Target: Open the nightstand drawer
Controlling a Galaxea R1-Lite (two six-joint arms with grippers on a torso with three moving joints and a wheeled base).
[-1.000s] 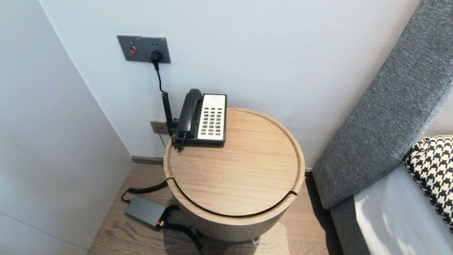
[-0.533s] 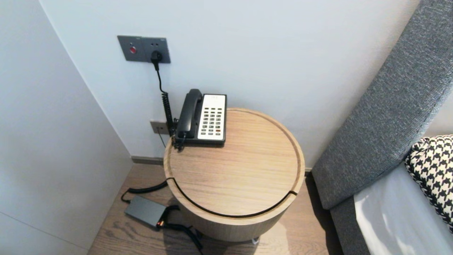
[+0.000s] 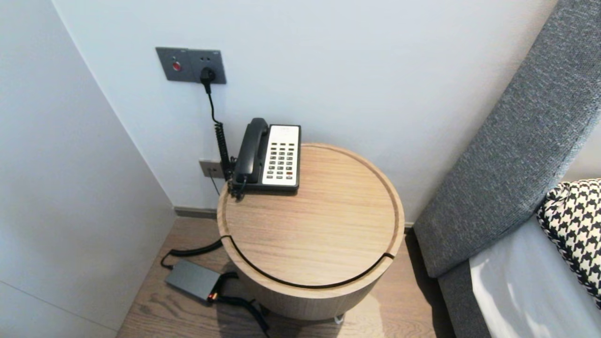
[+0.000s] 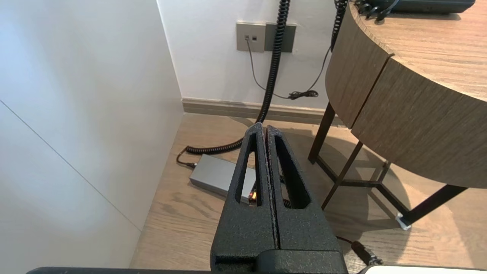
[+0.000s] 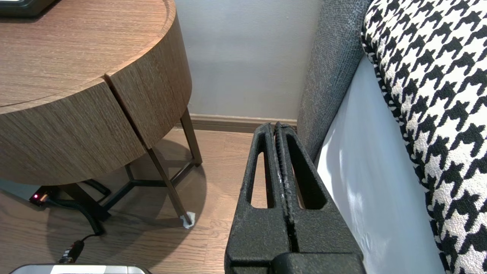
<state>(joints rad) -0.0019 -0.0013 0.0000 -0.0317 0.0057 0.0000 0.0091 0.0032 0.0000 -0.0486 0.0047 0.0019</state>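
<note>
Presently both pincers are closed, empty. The left pincer (image 4: 265, 127) hangs over a flat grey power-adapter box (image 4: 217, 175) on the floor below the round wooden desk's (image 4: 380, 95) left edge; the right pincer (image 5: 277, 125) hangs beside the white mattress (image 5: 361, 171). The box looks rigid, light and smooth, so it is best gripped across its narrow sides.

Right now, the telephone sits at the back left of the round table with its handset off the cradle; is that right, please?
No: the head view shows the handset resting in the cradle of the telephone; the rest is right.
</note>
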